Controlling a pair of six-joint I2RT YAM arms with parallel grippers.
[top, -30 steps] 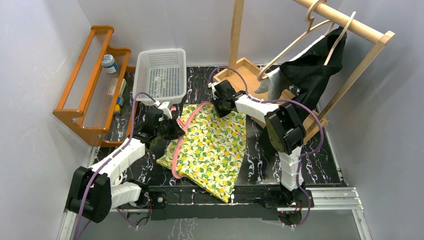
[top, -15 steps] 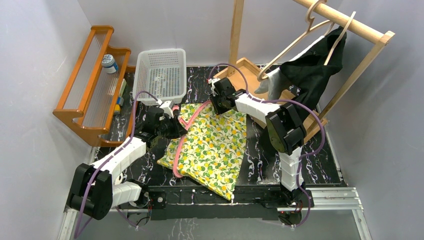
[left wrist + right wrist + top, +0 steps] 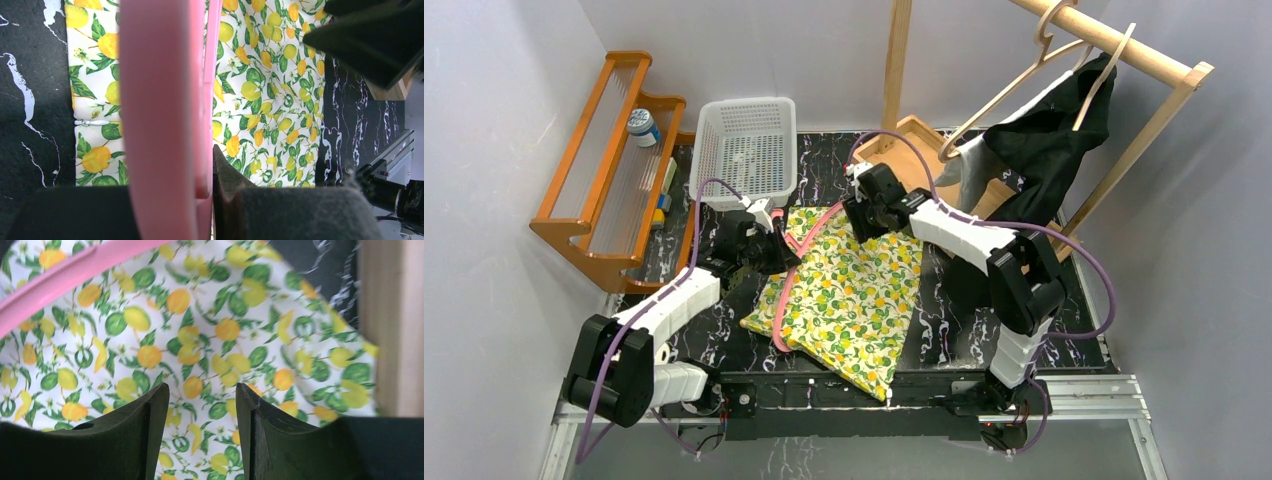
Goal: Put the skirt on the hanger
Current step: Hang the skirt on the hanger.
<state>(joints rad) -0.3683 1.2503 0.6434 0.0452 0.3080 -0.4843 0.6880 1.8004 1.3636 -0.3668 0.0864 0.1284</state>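
Note:
The lemon-print skirt (image 3: 854,290) lies flat on the black marbled table (image 3: 944,300). A pink hanger (image 3: 796,262) rests along its left edge, one arm running up toward the skirt's top. My left gripper (image 3: 769,247) is shut on the pink hanger (image 3: 160,100), which fills the left wrist view over the skirt (image 3: 265,85). My right gripper (image 3: 862,222) hovers at the skirt's top edge. In the right wrist view it (image 3: 202,395) stands open with nothing between the fingers, the skirt (image 3: 200,330) beneath and the hanger (image 3: 75,275) at upper left.
A white basket (image 3: 746,150) stands at the back, an orange wooden rack (image 3: 609,170) to the left. At back right a wooden clothes rail (image 3: 1124,50) carries a wooden hanger (image 3: 1014,85) and a black garment (image 3: 1049,140) over a wooden tray (image 3: 909,135).
My right gripper has opened and let go of the skirt's top edge, and its arm has swung out to the right. My left gripper with the hanger has shifted slightly rightward.

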